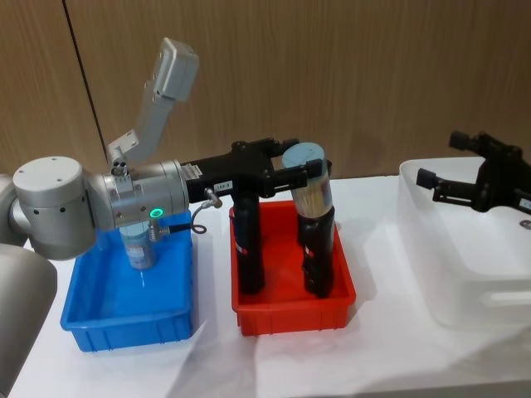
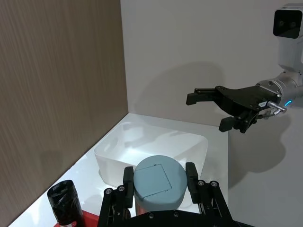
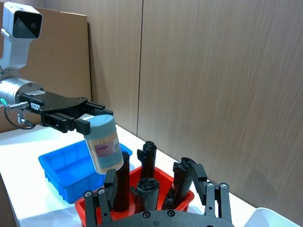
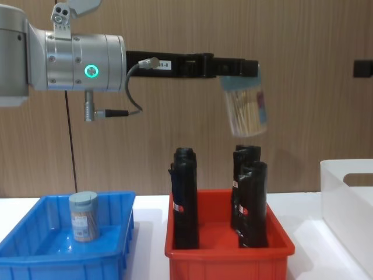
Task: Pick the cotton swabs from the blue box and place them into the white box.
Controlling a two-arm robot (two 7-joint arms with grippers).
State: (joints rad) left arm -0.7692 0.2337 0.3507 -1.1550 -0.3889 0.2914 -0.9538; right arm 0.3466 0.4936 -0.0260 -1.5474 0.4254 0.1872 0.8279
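Note:
My left gripper (image 1: 303,172) is shut on a tub of cotton swabs (image 1: 309,184) with a pale blue lid. It holds the tub tilted in the air above the red bin. From the left wrist the lid (image 2: 158,182) sits between the fingers (image 2: 191,176). A second tub (image 1: 138,249) stands upright in the blue box (image 1: 124,325) at the left. The white box (image 1: 465,286) stands at the right. My right gripper (image 1: 431,186) hovers open over it with nothing between its fingers.
A red bin (image 1: 290,317) sits between the blue and white boxes, right under the held tub. It holds tall black rolls (image 1: 249,240) standing upright. A wooden wall runs close behind the white table.

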